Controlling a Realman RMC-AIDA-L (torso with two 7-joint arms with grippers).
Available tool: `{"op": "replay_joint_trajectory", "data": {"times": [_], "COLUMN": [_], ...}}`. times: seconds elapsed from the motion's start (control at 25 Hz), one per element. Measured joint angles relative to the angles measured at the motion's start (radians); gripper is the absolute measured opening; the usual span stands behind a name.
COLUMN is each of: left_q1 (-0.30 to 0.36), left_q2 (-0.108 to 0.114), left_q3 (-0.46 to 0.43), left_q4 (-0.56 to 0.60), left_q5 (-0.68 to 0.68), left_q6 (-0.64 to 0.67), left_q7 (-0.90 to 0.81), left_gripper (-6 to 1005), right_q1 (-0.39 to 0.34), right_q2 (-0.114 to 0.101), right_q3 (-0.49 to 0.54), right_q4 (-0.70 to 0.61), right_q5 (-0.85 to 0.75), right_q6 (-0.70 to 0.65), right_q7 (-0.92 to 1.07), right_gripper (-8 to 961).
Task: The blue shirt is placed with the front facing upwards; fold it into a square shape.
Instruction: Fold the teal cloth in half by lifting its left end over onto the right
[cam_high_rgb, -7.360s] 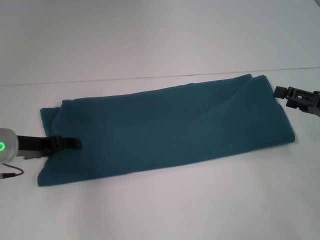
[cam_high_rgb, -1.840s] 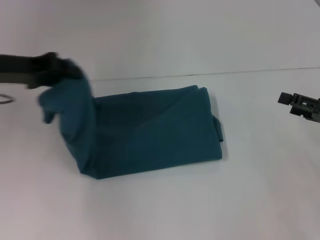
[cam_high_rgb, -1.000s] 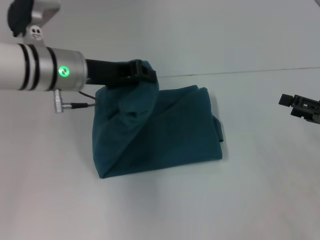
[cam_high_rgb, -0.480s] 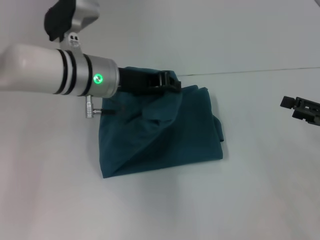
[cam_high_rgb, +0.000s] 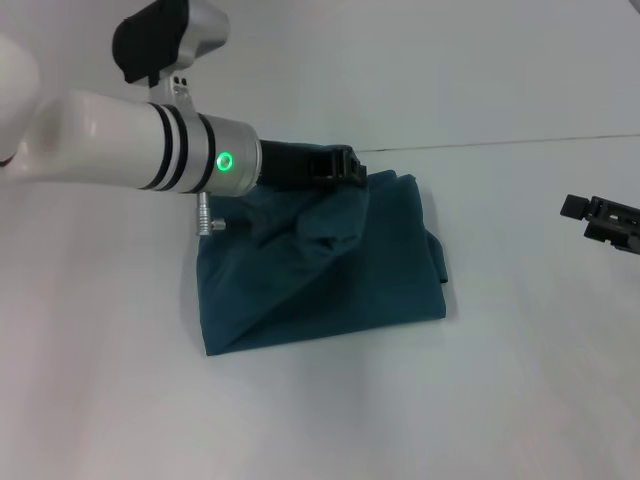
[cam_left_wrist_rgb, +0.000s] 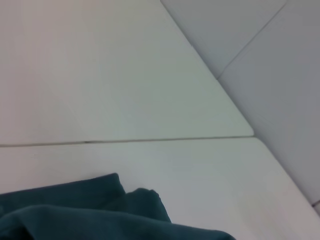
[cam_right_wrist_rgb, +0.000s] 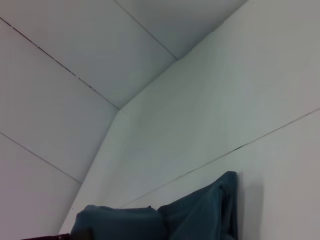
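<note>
From my head camera I see the dark teal-blue cotton shirt (cam_high_rgb: 340, 260) lying in the middle of the white desk (cam_high_rgb: 320, 400), already doubled into a roughly square bundle, with none of its lettering showing. Its left part is lifted off the stack and drawn over toward the far right corner, so a slanted ridge of cloth runs from the near left corner up to the raised fold.

My left end effector (cam_high_rgb: 345, 170) hangs over the far edge of the bundle, at the end of the white and silver arm (cam_high_rgb: 120, 150) that reaches in from the left with a green light on its wrist. Its black fingers are pinched on the raised fold of the shirt, and the cloth drapes down from them in soft creases.

My right end effector (cam_high_rgb: 605, 215) hovers above the desk near the right edge of the desk, well apart from the shirt. I cannot tell whether it is open or closed from here.

In the left wrist view I get only a strip of the teal cloth (cam_left_wrist_rgb: 100, 210) against the desk and a seam line. In the right wrist view the bundle (cam_right_wrist_rgb: 200, 212) shows farther off, with a raised hump of cloth at its far end.
</note>
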Motion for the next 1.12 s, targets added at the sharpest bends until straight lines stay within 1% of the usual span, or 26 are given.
{"op": "replay_joint_trajectory", "data": {"times": [0.12, 0.16, 0.32, 0.48, 0.56, 0.84, 1.12], "left_q1": [-0.017, -0.028, -0.044, -0.066, -0.078, -0.106, -0.124], "left_q2": [0.009, 0.015, 0.017, 0.013, 0.011, 0.001, 0.0], "left_q3": [0.029, 0.05, 0.071, 0.111, 0.118, 0.115, 0.111], "left_q4": [-0.014, -0.014, 0.003, 0.035, 0.04, 0.039, 0.026], "left_q5": [0.016, 0.05, 0.101, 0.171, 0.19, 0.179, 0.163], "left_q6": [-0.001, -0.002, 0.002, 0.009, 0.011, 0.016, 0.013], "left_q7": [-0.014, -0.038, -0.056, -0.062, -0.062, -0.054, -0.06], "left_gripper": [87, 87, 88, 88, 88, 87, 91], "right_q1": [0.0, 0.0, 0.001, 0.001, 0.002, 0.002, 0.002], "right_q2": [-0.002, -0.002, -0.002, -0.002, -0.002, -0.002, -0.002], "right_q3": [0.0, 0.0, 0.0, 0.0, 0.0, -0.002, -0.002], "right_q4": [0.003, 0.003, 0.003, 0.003, 0.003, 0.003, 0.005], "right_q5": [0.0, 0.0, 0.0, 0.0, 0.0, 0.0, -0.001], "right_q6": [0.002, 0.005, 0.007, 0.008, 0.009, 0.02, 0.025], "right_q7": [0.0, 0.0, 0.0, 0.0, 0.001, 0.004, 0.003], "right_gripper": [928, 928, 928, 928, 928, 928, 928]}}
